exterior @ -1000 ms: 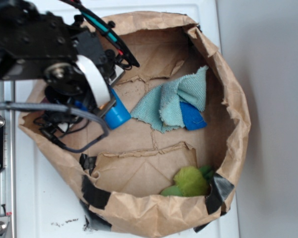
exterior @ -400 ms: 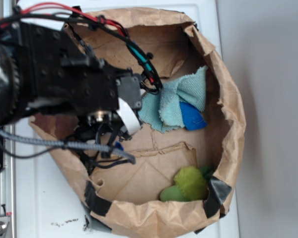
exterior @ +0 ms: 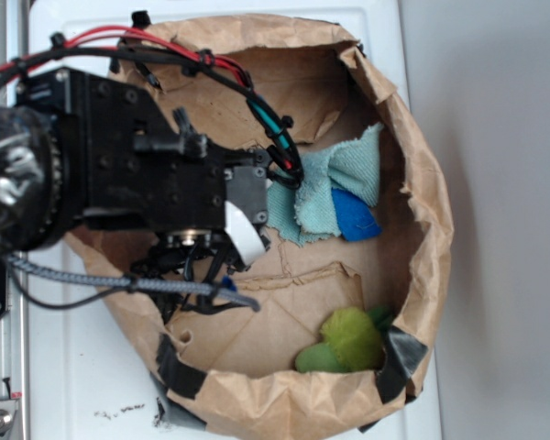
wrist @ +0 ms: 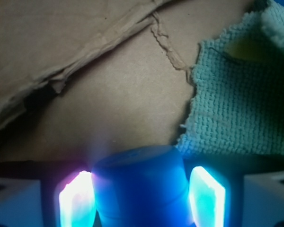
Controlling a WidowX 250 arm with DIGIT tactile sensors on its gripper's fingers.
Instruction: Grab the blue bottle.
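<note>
You see the blue bottle [wrist: 139, 182] best in the wrist view: smooth bright blue plastic, round flat end facing the camera, low in the frame, over brown paper. It sits squarely between the two glowing fingers [wrist: 75, 201], which press against its sides. Its far edge lies just beside the frayed edge of the teal cloth [wrist: 241, 104]. In the exterior view only a small blue sliver [exterior: 225, 285] shows below the arm; the rest is hidden.

Teal cloth [exterior: 335, 188], dark-blue chunk [exterior: 354, 217], green toy [exterior: 348, 337] in paper bag [exterior: 433, 229]
</note>
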